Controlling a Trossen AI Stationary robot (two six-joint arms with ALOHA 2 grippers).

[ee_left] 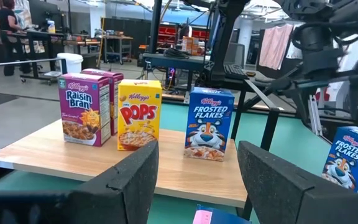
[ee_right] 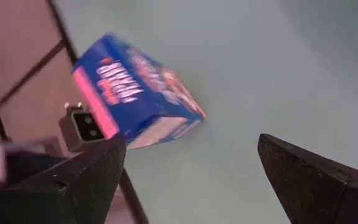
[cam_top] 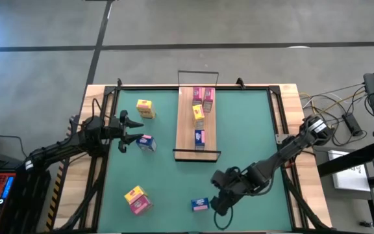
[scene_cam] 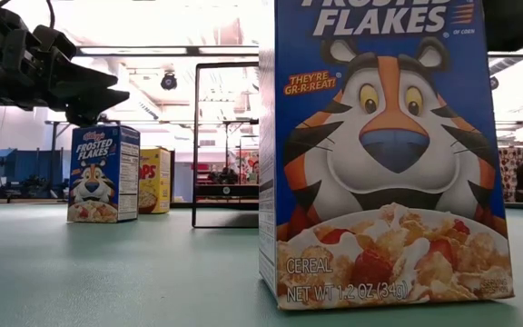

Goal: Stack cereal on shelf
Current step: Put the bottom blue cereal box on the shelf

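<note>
Ahead of the right gripper's [ee_right: 188, 180] spread fingers lay a blue cereal box [ee_right: 135, 93]: probably light, crushable; pinch its broad faces. Left gripper [cam_top: 130, 128] open, waiting.

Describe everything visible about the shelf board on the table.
The shelf is a long, narrow light-wood board raised above the green table, with thin black wire rails at its short ends. Four small cereal boxes stand on it: two Raisin Bran, a yellow Pops and a blue Frosted Flakes. Neither hand touches it.
</note>
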